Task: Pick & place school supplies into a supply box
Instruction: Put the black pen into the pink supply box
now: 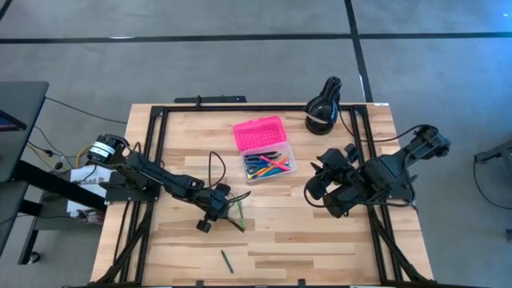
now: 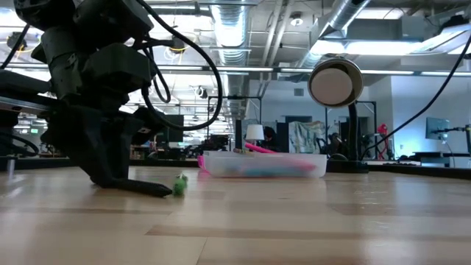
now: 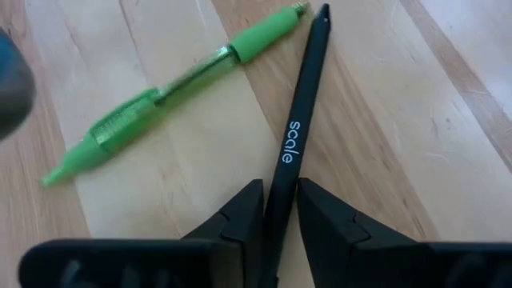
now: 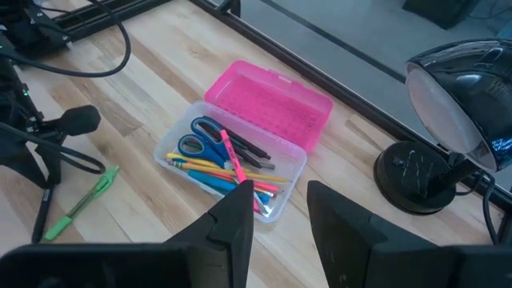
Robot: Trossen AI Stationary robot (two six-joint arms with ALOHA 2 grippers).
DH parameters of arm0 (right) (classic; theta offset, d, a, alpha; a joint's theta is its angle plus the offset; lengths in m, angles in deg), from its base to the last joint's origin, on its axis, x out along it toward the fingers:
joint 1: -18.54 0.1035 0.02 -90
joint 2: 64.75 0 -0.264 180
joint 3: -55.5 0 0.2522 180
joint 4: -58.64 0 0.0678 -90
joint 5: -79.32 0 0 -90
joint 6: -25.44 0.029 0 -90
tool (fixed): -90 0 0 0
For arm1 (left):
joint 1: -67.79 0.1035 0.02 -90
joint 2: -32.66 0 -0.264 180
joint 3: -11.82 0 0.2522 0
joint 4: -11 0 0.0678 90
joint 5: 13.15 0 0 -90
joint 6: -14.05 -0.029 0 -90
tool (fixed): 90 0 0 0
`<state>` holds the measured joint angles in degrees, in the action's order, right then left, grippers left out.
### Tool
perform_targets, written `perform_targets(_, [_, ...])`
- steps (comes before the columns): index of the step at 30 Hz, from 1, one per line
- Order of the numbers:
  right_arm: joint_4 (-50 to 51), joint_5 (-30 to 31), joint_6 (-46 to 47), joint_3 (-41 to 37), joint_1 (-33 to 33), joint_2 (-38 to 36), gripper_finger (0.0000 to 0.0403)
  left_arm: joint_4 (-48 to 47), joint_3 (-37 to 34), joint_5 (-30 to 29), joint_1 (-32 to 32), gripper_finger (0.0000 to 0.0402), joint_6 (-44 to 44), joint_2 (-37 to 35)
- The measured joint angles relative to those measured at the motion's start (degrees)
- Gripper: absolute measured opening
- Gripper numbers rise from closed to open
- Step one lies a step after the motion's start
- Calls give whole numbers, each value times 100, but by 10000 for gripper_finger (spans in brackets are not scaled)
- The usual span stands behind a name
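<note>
- The left gripper (image 3: pixel 280 210) is down at the table with its fingers (image 3: pixel 240 214) closed in on both sides of a black pen (image 3: pixel 298 120); in the left wrist view the fingers touch the barrel, so I take this as a grip just made or about to be firm.
- The black pen runs straight out ahead of the fingers, its long axis in line with the gripper's reach, tip pointing away from the wrist. It is held near its rear end, so most of its length sticks out in front.
- A green pen (image 3: pixel 172 88) lies on the wood just beside the black pen, off to one side of the fingers. Its far end nearly meets the black pen's tip and the two splay apart towards the gripper, like a narrow V. It is not between the fingers.
- The box (image 1: pixel 267 156) stands open, pink lid (image 4: pixel 268 102) folded back. It already holds scissors (image 4: pixel 200 136) and several coloured pens. From the left gripper it lies beyond and to its right, near but apart.
- The right gripper (image 4: pixel 276 208) hovers with its fingers apart and holds nothing. It looks over the box, closer to it than the left gripper is.
- One more short dark pen (image 1: pixel 227 262) lies alone on the near side of the left gripper, near the table's front edge.
- Judgement: the lift must clear the green pen, and the long overhang will have to be swung to match the box's long side.
</note>
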<state>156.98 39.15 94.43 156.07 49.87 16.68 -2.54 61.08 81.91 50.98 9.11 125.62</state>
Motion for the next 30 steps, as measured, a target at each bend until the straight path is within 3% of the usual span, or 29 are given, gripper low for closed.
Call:
perform_targets(9, [2, 0, 0, 0, 0, 0, 111, -537, 30, -68, -4, 58, 349, -15])
perform_targets(20, [24, -2, 0, 0, 0, 0, 111, -469, 170, 105, 9, 55, 331, 8])
perform_targets(30, [24, -2, 2, -2, 0, 0, 111, -303, 250, 116, -2, 106, 18, 13])
